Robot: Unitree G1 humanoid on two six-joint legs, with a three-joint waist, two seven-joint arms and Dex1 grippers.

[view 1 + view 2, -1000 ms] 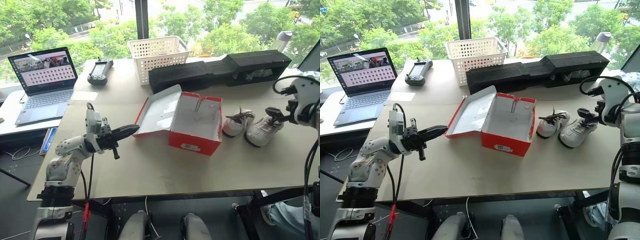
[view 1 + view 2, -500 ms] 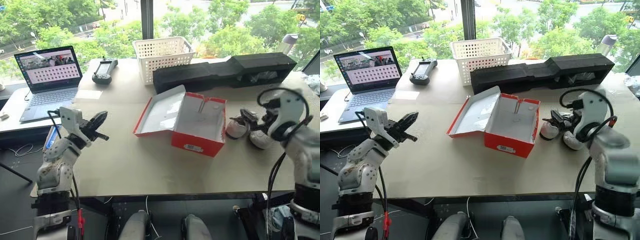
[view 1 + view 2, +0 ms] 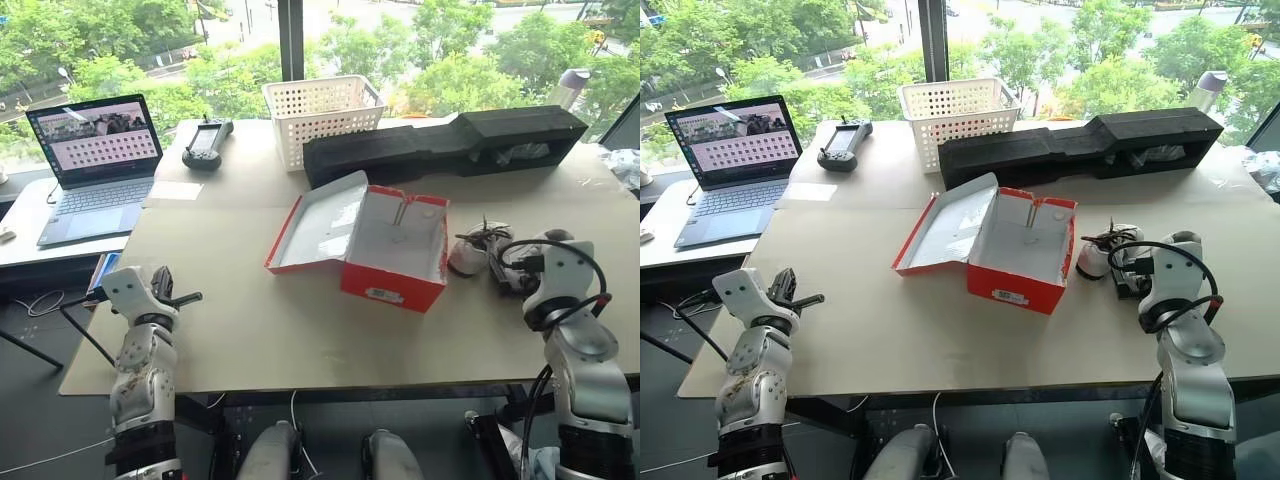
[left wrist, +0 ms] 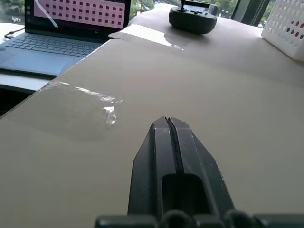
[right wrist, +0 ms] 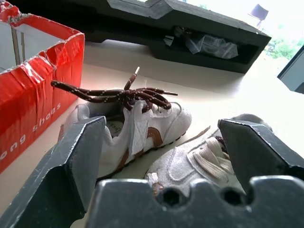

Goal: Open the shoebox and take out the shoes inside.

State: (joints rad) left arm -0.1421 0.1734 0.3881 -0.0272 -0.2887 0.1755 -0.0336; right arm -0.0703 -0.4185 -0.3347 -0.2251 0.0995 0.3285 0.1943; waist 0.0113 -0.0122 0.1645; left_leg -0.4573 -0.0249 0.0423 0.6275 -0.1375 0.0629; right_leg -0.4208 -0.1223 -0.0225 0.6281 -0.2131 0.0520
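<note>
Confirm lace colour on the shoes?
Dark reddish-brown with pale flecks on the shoes; clearest in the right wrist view.

You had a red cardboard shoebox point(image 3: 385, 268) with a smooth white paper lining and torn, taped edges, sitting on a matt beige table point(image 3: 300, 330) that carried a glossy patch of clear tape point(image 4: 102, 102) near its left edge. The shoes point(image 5: 142, 128) looked like soft white cloth with brown trim and speckled woven laces. Far back, the basket point(image 3: 318, 112) was perforated white plastic, beside a long block of matt black foam point(image 3: 440, 140).
</note>
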